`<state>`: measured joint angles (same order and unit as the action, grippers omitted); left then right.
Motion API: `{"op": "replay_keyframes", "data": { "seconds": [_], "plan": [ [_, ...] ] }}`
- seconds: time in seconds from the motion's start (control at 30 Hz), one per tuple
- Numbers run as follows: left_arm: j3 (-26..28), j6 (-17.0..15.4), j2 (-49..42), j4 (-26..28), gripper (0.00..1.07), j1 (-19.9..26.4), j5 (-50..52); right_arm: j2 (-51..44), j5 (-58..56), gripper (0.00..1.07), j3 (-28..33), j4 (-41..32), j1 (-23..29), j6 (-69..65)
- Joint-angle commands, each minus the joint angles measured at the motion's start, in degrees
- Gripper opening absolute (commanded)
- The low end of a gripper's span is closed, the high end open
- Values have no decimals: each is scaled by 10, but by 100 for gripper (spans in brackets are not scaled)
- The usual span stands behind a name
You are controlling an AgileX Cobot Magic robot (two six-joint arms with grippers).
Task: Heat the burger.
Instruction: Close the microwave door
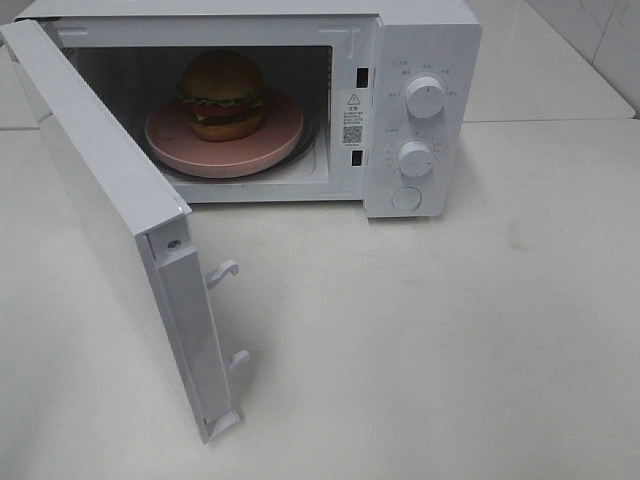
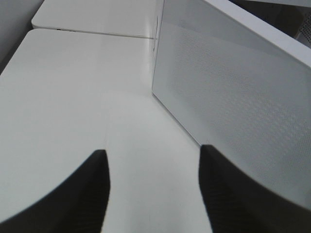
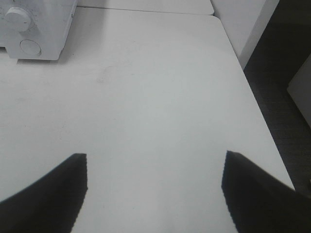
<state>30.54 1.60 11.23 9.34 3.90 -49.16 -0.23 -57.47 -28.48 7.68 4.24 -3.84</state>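
The burger, with a golden-brown bun, green lettuce and red tomato, sits on a round pink plate inside the white microwave. The microwave door stands wide open, swung out to the front left. Neither arm shows in the exterior high view. In the left wrist view my left gripper has its dark fingers apart with nothing between them, just beside the door's mesh-patterned face. My right gripper hangs open over bare table, well away from the microwave's control panel.
The control panel carries two white knobs and a round button. Two latch hooks stick out from the door's free edge. The white table's right edge drops to dark floor.
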Motion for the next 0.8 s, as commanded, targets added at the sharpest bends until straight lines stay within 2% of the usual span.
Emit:
{"op": "replay_keyframes", "data": {
  "seconds": [0.03,0.1,0.13,0.2,0.4,0.47,0.5,0.57,0.67,0.8],
  "plan": [
    [-1,-1,14,-5,36,1,35,-15,5,76,0,5,-4,-1],
    [-14,-1,29,-11,9,1,73,-15,5,76,0,5,-4,-1],
    [-14,-1,29,-11,9,1,73,-15,5,76,0,5,-4,-1],
    [-37,13,48,-11,0,1,107,-15,5,76,0,5,-4,-1],
    [-76,41,72,-7,0,1,197,-15,5,76,0,5,-4,-1],
    [-93,59,88,-6,0,1,266,-15,5,76,0,5,-4,-1],
    [-93,59,88,-6,0,1,266,-15,5,76,0,5,-4,-1],
    [-109,61,105,2,0,1,341,-15,5,76,0,5,-4,-1],
    [-124,61,128,8,0,1,400,-15,5,76,0,5,-4,-1],
    [-142,61,156,7,0,1,449,-15,5,76,0,5,-4,-1]
  ]
}}
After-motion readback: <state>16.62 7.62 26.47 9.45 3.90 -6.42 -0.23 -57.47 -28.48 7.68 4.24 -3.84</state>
